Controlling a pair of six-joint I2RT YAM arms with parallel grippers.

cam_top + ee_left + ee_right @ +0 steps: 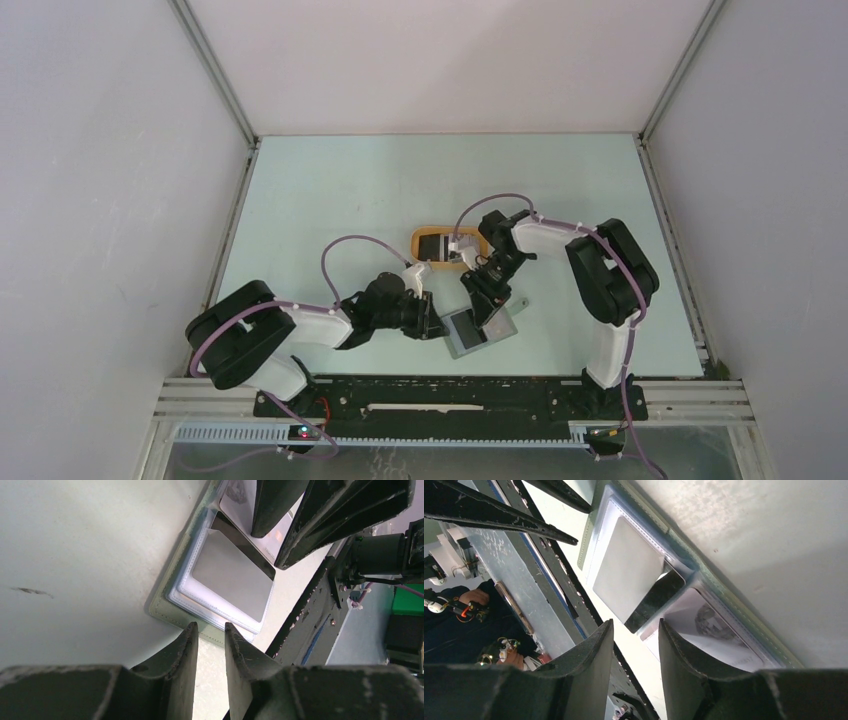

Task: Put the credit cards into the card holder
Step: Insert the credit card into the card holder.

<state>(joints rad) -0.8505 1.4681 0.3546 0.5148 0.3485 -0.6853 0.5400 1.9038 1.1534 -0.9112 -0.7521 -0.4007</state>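
Black card (pixel 655 599) in open card holder (pixel 470 335)

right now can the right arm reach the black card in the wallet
Probably yes: the right gripper hangs open just above the black card, nothing between them; the left gripper is off at the card holder rim.

You have an orange oval tray (pixel 440 230) lying on the pale green table (pixel 330 190), just beyond the right gripper (pixel 487 305) on its far side. Behind that gripper, along the table's near edge, you see the black mounting rail (pixel 450 408). White walls (pixel 100 150) enclose the table around it.
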